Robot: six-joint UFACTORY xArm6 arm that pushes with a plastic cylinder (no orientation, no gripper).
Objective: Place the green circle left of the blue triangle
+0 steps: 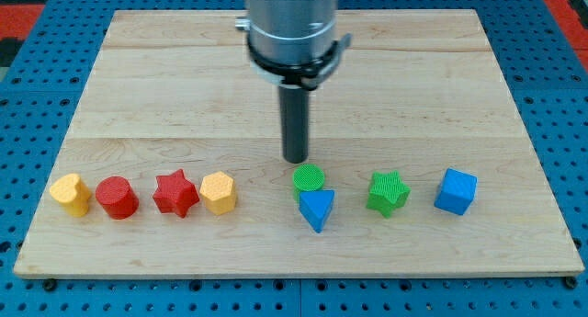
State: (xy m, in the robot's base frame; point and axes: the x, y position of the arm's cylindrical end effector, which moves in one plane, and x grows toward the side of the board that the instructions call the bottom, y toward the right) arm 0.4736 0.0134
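Item: my tip (pixel 296 160), lower end of a bare rod with no end effector jaws to open or close, grasping nothing; it stood just beyond the far edge of the green circle (pixel 309 179), likely placed to steer it. Item: green circle, touching the blue triangle (pixel 316 209) on its far side, slightly left, so not yet left of it. Item: green star (pixel 388 191) and blue cube (pixel 456 190), right, apart. Item: yellow heart (pixel 71 193), red cylinder (pixel 117 198), red star (pixel 175 193), yellow hexagon (pixel 219 191), a row at left on the wooden desk (pixel 165 87), clear of the work.
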